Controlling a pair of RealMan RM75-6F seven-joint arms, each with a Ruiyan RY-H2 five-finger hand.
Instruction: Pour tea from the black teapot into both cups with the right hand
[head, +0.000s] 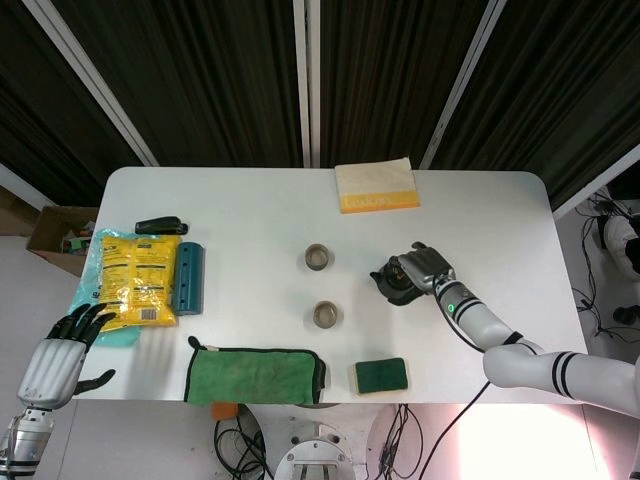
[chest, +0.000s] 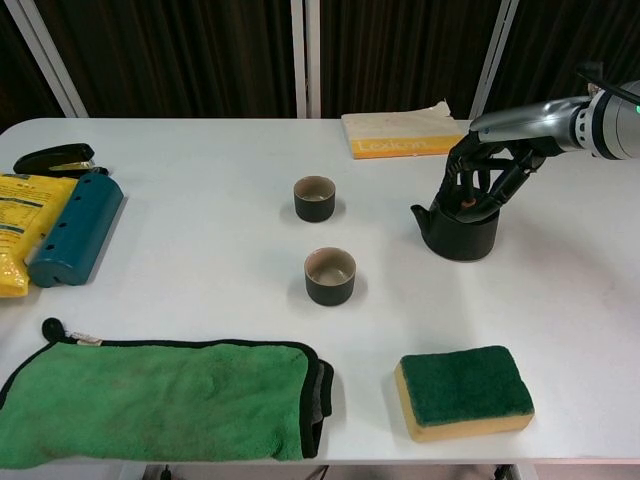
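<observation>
Seemingly gripping its top, the right hand (chest: 487, 172) curls over the squat black teapot (chest: 458, 231), spout pointing left.

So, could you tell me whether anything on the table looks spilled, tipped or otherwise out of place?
Nothing stands out. The black teapot stands upright with the right hand over its top, both cups are upright, and the table around them shows no liquid.
</observation>
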